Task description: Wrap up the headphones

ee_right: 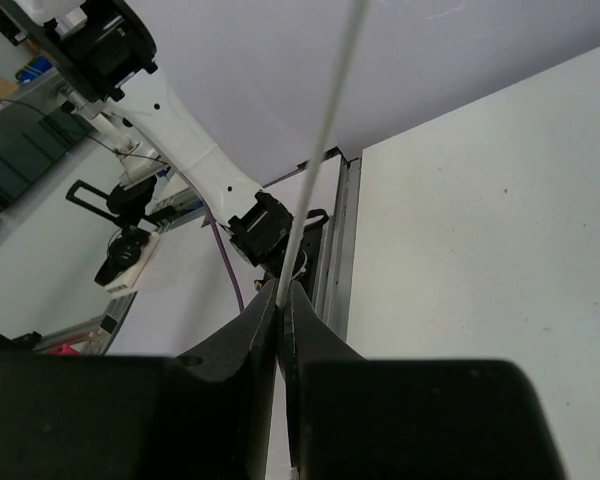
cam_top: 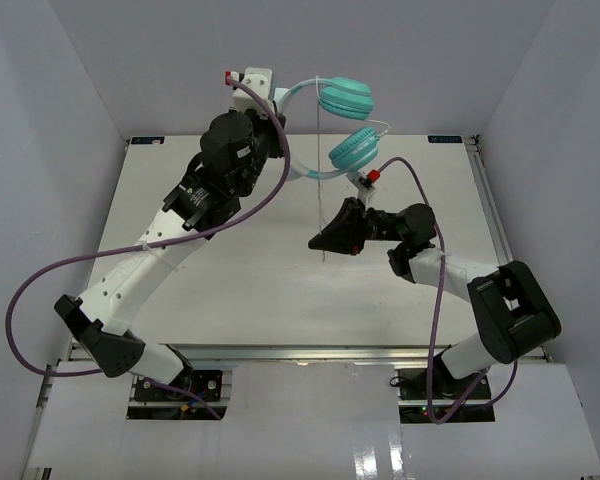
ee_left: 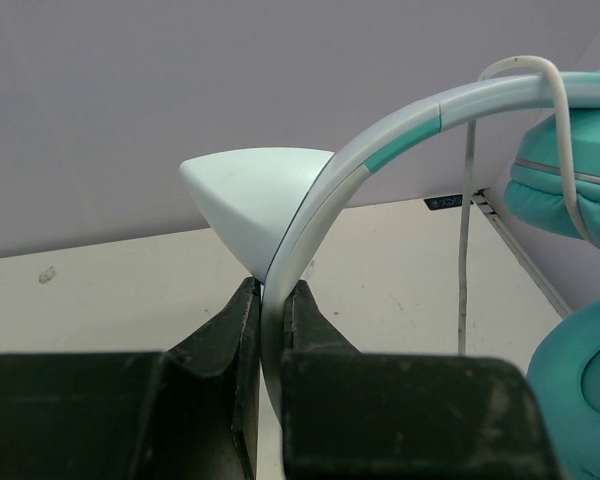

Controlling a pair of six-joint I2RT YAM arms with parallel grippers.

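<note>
Our left gripper is clenched on the pale headband of the headphones. The band rises from between its fingers and curves to the upper right of the wrist view, where the teal ear cups are cut off by the frame edge. In the top view that arm stretches to the upper centre of the frame and holds the headphones up off the tabletop, near its far edge.

Our right gripper is pinched shut on the thin white cord, which runs straight up out of its fingers. Its arm is bent at the elbow, and the gripper points left at mid-frame, below the ear cups. From above, the cord shows only as a faint vertical line. We cannot make out its plug end. A purple cable loops across the left arm.
</note>
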